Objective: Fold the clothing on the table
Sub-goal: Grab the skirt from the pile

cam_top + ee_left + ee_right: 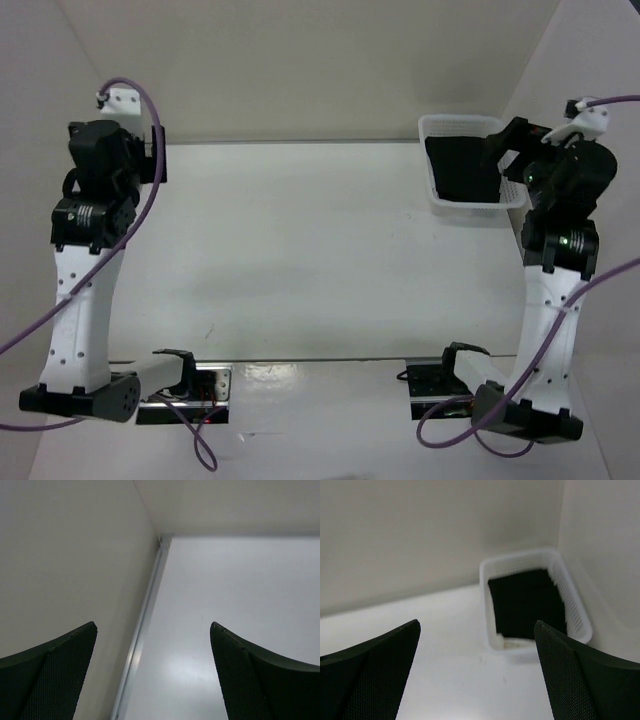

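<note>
The black clothing (458,170) lies as a flat dark bundle inside a white perforated basket (432,128) at the far right of the table (300,250). The right wrist view shows the clothing (525,602) filling the basket (573,606) ahead of the fingers. My right gripper (503,150) hovers at the basket's right side, open (476,622), with nothing between its fingers. My left gripper (158,155) is raised at the far left, open (152,625) and empty, facing the table's back-left corner.
White walls close in the table on the left, back and right. A thin grey metal rail (145,615) runs along the left edge. The two arm bases and purple cables (150,200) sit along the near edge.
</note>
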Controlling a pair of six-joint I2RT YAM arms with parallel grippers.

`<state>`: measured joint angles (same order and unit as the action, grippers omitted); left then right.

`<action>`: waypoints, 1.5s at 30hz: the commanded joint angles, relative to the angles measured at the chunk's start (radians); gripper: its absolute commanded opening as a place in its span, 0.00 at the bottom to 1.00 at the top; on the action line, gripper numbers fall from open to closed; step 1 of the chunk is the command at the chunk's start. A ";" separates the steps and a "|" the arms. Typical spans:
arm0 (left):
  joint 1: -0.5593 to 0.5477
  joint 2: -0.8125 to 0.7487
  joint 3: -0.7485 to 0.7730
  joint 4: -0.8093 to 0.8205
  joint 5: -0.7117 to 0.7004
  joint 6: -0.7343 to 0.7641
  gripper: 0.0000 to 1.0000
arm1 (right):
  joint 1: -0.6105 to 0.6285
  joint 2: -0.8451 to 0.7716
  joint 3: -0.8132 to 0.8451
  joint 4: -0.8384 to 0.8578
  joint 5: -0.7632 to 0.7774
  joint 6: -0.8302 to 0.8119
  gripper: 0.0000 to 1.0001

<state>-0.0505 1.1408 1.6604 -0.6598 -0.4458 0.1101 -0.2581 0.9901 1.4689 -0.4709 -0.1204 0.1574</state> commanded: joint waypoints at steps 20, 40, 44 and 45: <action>0.216 0.095 -0.271 -0.020 0.522 -0.164 1.00 | 0.126 0.502 0.123 -0.272 0.076 -0.309 0.98; 0.216 0.237 -0.271 -0.020 0.432 -0.102 1.00 | 0.026 1.130 0.530 -0.161 0.100 -0.347 0.96; 0.216 0.246 -0.261 -0.029 0.423 -0.093 1.00 | 0.007 1.214 0.602 -0.170 0.080 -0.348 0.96; 0.216 0.246 -0.261 -0.029 0.423 -0.084 1.00 | 0.006 1.249 0.632 -0.181 0.080 -0.357 0.96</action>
<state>0.1608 1.4044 1.3819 -0.7086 -0.0097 -0.0010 -0.2420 2.1860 2.0098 -0.6647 -0.0292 -0.1783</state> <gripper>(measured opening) 0.995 0.961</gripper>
